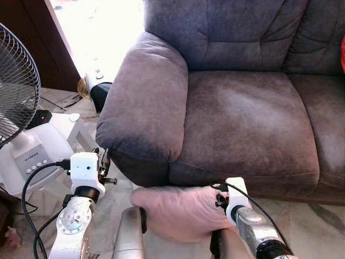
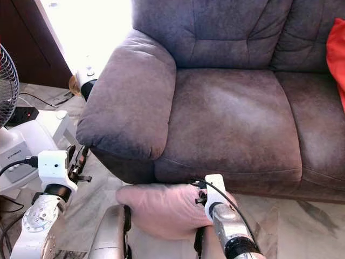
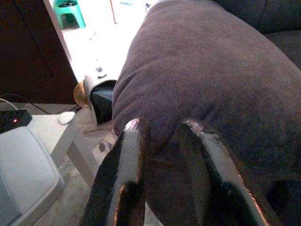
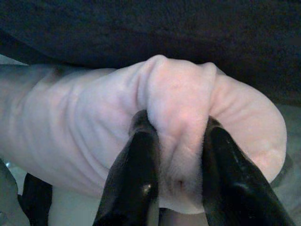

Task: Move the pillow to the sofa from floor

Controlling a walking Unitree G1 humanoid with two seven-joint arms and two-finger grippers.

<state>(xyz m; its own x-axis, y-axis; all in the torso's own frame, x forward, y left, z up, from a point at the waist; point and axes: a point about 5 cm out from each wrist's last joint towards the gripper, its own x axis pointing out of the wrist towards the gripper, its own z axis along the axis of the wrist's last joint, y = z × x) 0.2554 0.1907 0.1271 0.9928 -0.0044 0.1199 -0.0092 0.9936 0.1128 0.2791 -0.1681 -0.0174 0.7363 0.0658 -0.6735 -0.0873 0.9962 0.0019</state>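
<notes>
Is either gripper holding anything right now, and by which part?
The right gripper is pinching a bunched fold at one end of the pink pillow. The left gripper holds nothing, open near the sofa armrest.

Strong daylight is admitted from the doorway [image 1: 99,32] at the upper left of the head views, where the floor is blown out to white and no detail is kept. The sofa [image 1: 242,108] seat is lit softly from that side, with a pale sheen on the cushion, while the armrest underside is left in shadow. Both head views are sharp, with no motion blur. In the left wrist view the same overexposed patch is seen, and the near fingers [image 3: 127,160] are rendered soft, with glare on their edges. The right wrist view is dim and slightly hazy; the pillow [image 4: 94,127] is evenly lit, the sofa behind it nearly black.
</notes>
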